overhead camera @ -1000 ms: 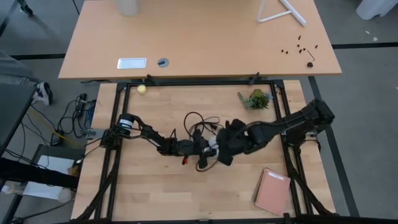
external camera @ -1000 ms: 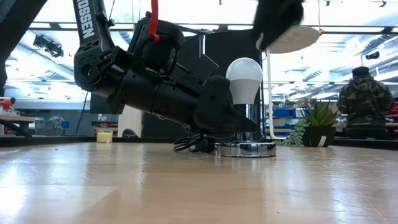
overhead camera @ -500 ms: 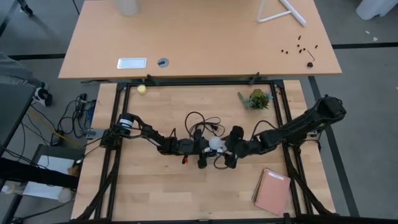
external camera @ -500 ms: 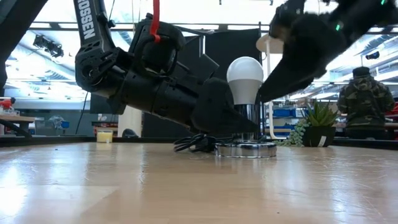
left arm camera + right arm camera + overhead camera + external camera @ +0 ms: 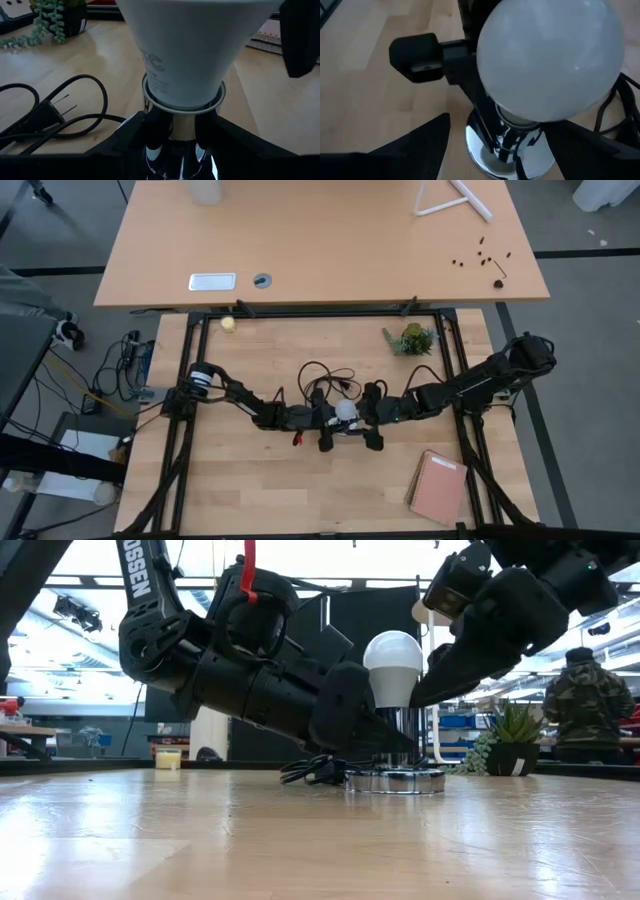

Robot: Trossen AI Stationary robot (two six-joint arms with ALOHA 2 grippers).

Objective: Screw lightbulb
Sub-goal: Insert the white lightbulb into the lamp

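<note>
As seen from above, shows the lightbulb [image 5: 346, 409] near the middle of the bench [image 5: 250, 490], between the meeting ends of the two arms. Places the left gripper [image 5: 333, 419] just to the left of the bulb and the right gripper [image 5: 366, 417] just to its right, with a black cord [image 5: 315, 370] looped on the wood behind them. Leaves a small plant [image 5: 410, 338], a pink notebook [image 5: 438, 487] and a short yellowish cylinder [image 5: 229, 323] well apart from the work.

Viewed level with the bench top, presents the lightbulb upright, base down in the chrome neck of a round silver socket [image 5: 395, 780] lying flat on the wood. Sets the left gripper low against that neck and the right gripper higher, beside the white globe, slanting down from above. Includes a person [image 5: 587, 700] standing in the room behind.

Seen past the left wrist, confirms the left gripper closed on the socket neck, with dark fingers [image 5: 125, 137] pressed to either side of the chrome just under the bulb's white collar.

Seen past the right wrist, gives the right gripper spread wide, with fingers [image 5: 415, 145] to either side of the lightbulb, apart from the glass and holding nothing.
</note>
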